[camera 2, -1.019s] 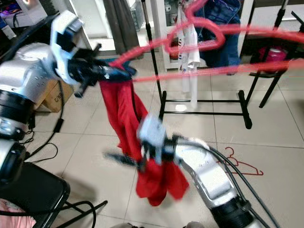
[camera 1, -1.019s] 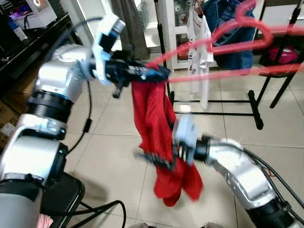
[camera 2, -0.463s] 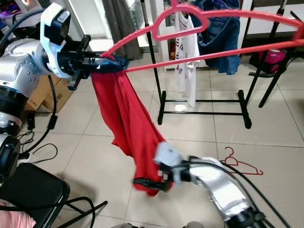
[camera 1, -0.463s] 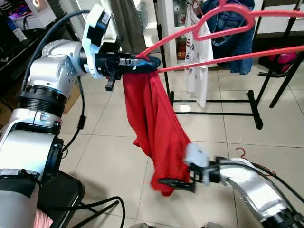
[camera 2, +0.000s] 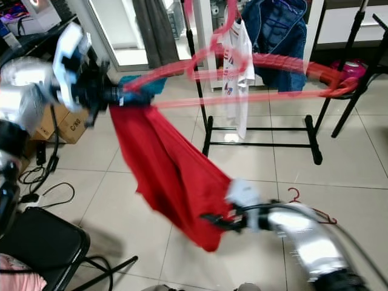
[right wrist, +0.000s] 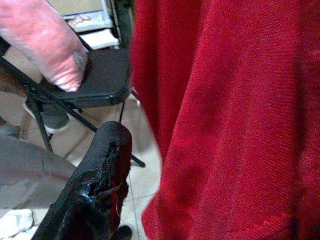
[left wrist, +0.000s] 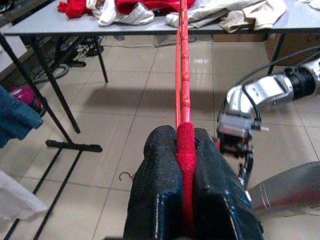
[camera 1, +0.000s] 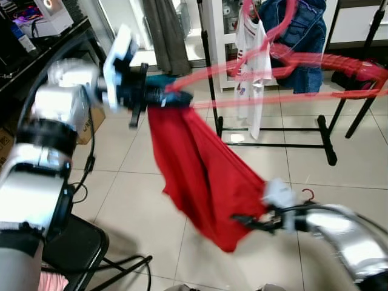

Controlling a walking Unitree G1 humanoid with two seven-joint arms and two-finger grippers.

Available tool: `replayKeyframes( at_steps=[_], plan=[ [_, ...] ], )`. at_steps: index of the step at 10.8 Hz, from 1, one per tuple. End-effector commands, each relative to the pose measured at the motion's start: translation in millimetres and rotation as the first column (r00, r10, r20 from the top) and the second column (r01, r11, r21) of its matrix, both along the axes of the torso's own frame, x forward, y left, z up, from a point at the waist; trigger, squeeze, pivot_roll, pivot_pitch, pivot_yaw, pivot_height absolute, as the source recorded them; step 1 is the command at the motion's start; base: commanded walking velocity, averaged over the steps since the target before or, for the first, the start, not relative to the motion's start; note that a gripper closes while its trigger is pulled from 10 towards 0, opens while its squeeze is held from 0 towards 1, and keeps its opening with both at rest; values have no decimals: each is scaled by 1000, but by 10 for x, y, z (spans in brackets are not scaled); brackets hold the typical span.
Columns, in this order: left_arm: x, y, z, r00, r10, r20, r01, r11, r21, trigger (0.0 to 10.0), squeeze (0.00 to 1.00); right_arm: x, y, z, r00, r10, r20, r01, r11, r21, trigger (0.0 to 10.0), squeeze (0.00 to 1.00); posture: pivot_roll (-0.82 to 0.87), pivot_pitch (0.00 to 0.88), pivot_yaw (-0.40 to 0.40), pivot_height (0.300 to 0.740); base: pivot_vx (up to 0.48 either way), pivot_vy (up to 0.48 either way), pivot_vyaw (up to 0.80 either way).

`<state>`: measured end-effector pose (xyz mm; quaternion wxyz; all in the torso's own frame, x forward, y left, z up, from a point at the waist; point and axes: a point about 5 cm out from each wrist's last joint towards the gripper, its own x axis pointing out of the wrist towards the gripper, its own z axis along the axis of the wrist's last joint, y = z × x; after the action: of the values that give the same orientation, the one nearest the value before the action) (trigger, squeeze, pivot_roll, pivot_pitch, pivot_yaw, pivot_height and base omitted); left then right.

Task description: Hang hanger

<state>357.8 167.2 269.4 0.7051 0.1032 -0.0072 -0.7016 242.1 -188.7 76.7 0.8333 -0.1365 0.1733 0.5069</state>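
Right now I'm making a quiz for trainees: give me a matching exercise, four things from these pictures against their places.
Things:
1. red garment
2. denim jacket
3. spare red hanger
4. folding chair

Places:
A. lying on the floor tiles
B. draped from the red hanger clamped in the left gripper
C. hanging on the black rack
D. low at the robot's left

Pairs: 1-B, 2-C, 3-A, 4-D

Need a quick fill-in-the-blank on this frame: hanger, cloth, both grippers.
1. The left gripper is shut on the end of the red ____.
2. The cloth draped from the hanger is ____ in colour.
3. The right gripper is at the cloth's ____ edge.
4. A second red hanger lies on the ____.

Missing words: hanger; red; lower; floor
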Motion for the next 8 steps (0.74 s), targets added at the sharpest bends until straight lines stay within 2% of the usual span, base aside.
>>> replayKeyframes(
  at_steps=[1,3,4,5,6,7,8],
  plan=[
    [-18,160,90,998,42,44,-42,999,-6,0,0,-46,-119,-61,999,-43,-31,42,999,-17,0,0,-121,12,231,740,0,0,0],
    [-62,259,-25,997,65,36,-66,998,15,0,0,43,-395,32,982,-182,45,184,982,-47,0,0,-130,0,231,740,0,0,0],
    [-74,284,-48,997,74,34,-74,997,12,0,0,85,-466,71,970,-229,74,233,971,-51,0,0,-131,0,230,740,0,0,0],
    [-118,345,-104,995,101,24,-101,995,-4,0,0,181,-663,154,920,-366,141,378,924,-63,0,0,-132,0,224,740,0,0,0],
    [-142,361,-134,994,109,15,-108,994,-14,0,0,216,-766,166,887,-429,171,447,891,-82,0,0,-132,0,222,740,0,0,0],
    [-185,371,-189,994,113,4,-112,993,-20,0,0,268,-892,179,823,-524,218,555,825,-112,0,0,-137,0,224,740,0,0,0],
    [-225,371,-242,994,112,-4,-112,994,-17,0,0,300,-970,193,774,-584,245,621,776,-113,0,0,-139,0,225,740,0,0,0]
  ],
)
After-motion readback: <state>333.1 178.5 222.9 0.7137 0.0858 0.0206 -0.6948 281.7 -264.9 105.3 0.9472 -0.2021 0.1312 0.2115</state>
